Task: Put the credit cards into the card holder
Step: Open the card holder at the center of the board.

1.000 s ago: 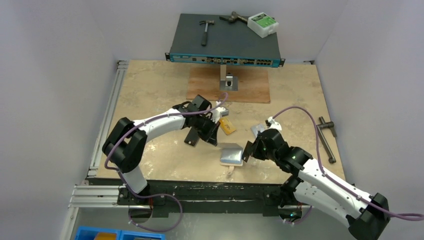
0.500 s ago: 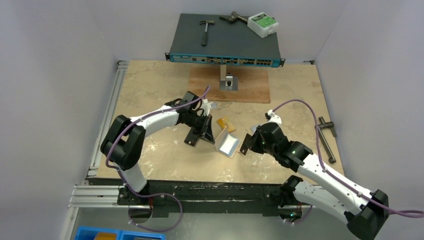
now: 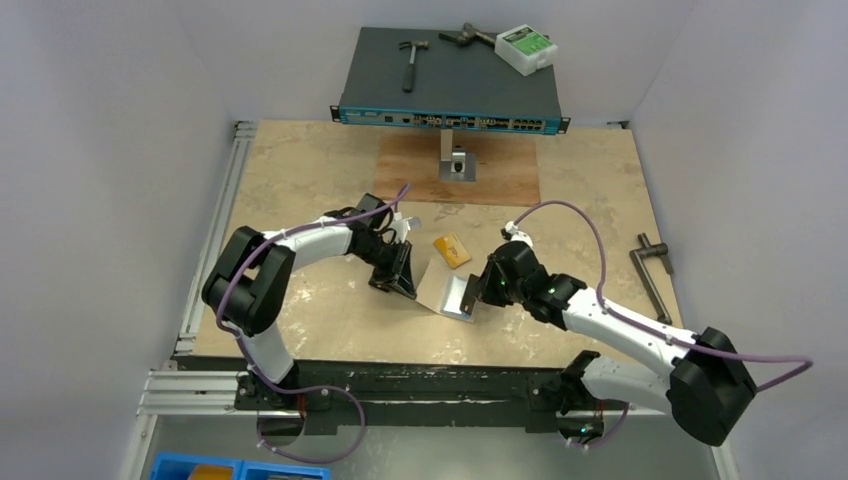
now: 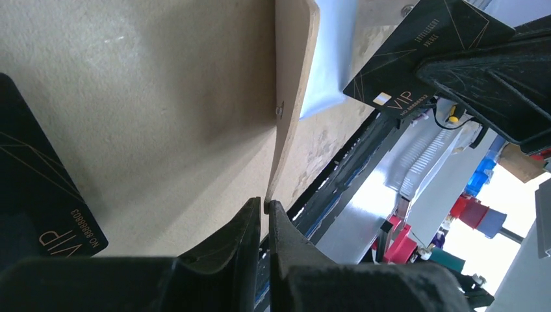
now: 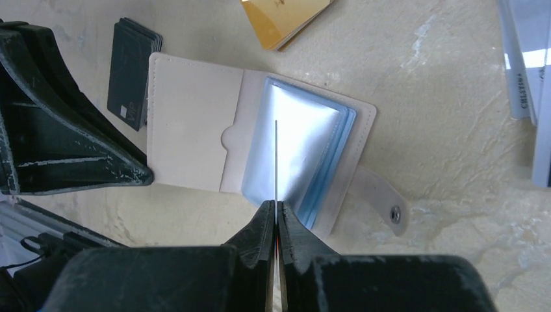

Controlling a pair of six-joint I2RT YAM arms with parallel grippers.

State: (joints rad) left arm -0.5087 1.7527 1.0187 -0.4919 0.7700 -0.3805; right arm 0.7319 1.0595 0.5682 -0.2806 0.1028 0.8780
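We log right tool [image 5: 275, 211] clenched on black card [image 4: 425, 55], card holder [image 5: 188, 140] open beyond its tips. Also left tool [image 4: 266, 209] pinching holder's edge.

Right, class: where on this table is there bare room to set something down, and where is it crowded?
Bare: the back left corner of the table, between the side rail and the wooden board; the back right, between that board and the wrench. Crowded: the middle, where the left tool and right tool meet at the card holder beside the orange card.

Edge-on card [image 5: 276, 162] in pincer [image 5: 276, 211] over card holder [image 5: 188, 130]
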